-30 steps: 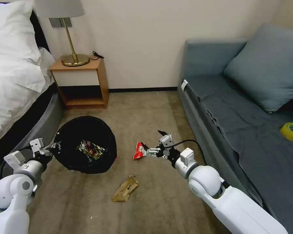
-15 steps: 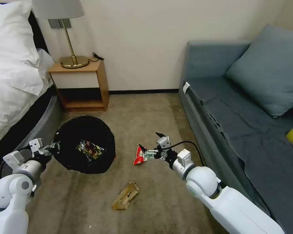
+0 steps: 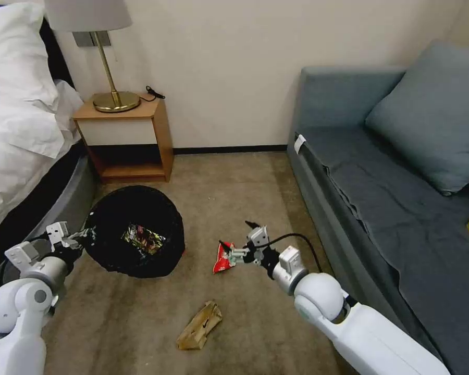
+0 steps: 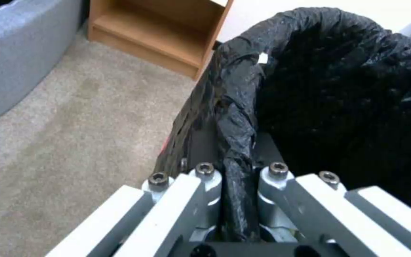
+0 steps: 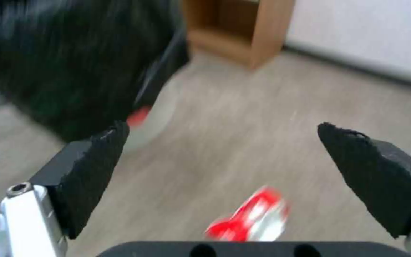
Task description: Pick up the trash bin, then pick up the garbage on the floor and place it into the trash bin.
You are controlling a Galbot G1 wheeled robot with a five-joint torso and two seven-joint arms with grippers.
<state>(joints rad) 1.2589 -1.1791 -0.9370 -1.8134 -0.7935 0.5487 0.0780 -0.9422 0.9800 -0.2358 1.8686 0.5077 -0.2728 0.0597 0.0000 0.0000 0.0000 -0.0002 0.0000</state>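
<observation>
I have the left hand (image 3: 83,238) at the lower left of the head frame, clamped on the rim of the trash bin (image 3: 135,229). In the left wrist view its fingers (image 4: 205,185) pinch a fold of the crinkled black liner (image 4: 236,117) between them. The bin sits left of centre in the head frame, mouth toward the camera, with a dark snack wrapper (image 3: 143,238) lying inside on the liner.

My right hand (image 3: 237,239) is just right of centre in the head frame, spread wide. The right wrist view shows both black fingertips (image 5: 96,167) far apart with carpet between them. The red-and-white packet (image 3: 223,259) is right below that hand; I cannot tell from the head view whether the lower finger touches it. In the right wrist view the packet (image 5: 253,217) lies on the floor at the bottom centre of the frame, between the spread tips but not gripped.

The crumpled tan paper (image 3: 199,326) lies on the carpet (image 3: 229,187) in the lower centre of the head frame, well apart from both hands.
</observation>
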